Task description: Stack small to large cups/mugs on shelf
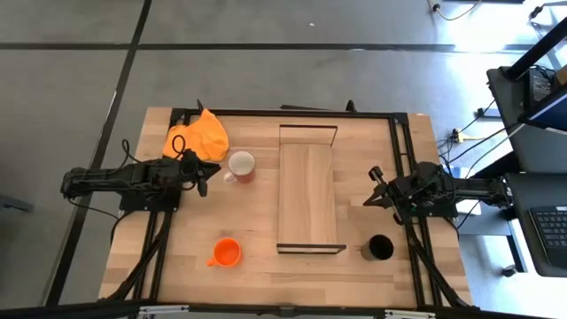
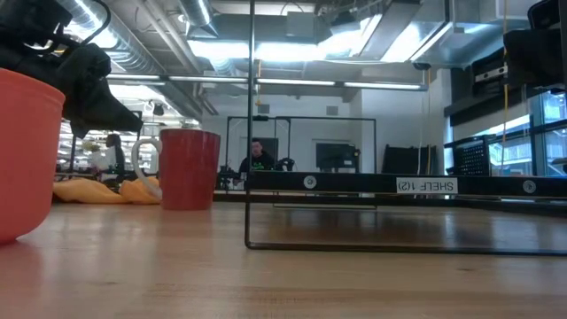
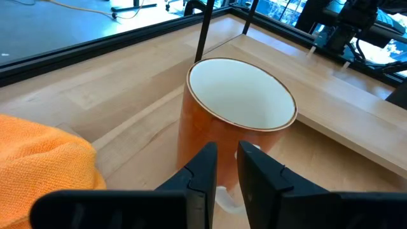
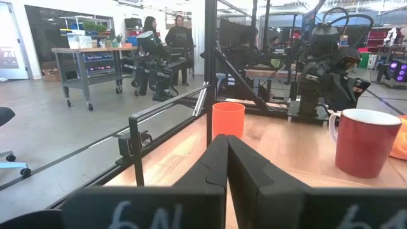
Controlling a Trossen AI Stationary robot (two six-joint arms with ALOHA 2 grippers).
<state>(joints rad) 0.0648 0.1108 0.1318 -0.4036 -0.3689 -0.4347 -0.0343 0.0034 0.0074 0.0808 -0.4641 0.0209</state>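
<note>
The orange mug (image 1: 227,252) and black mug (image 1: 379,247) are seen nearest, either side of the shelf (image 1: 308,197). The left gripper is short of the red mug's (image 1: 241,166) handle; it has no grip on it. The right gripper (image 1: 373,188) is closed, empty.

The red mug's (image 3: 238,121) base and white handle have no contact with the left gripper's fingers (image 3: 203,175). Beside that gripper, the orange cloth (image 3: 44,159) runs off the picture's edge. In the low view, the small orange mug (image 2: 27,151) is cut off, and the shelf board (image 2: 399,184) shows only edge-on.
</note>
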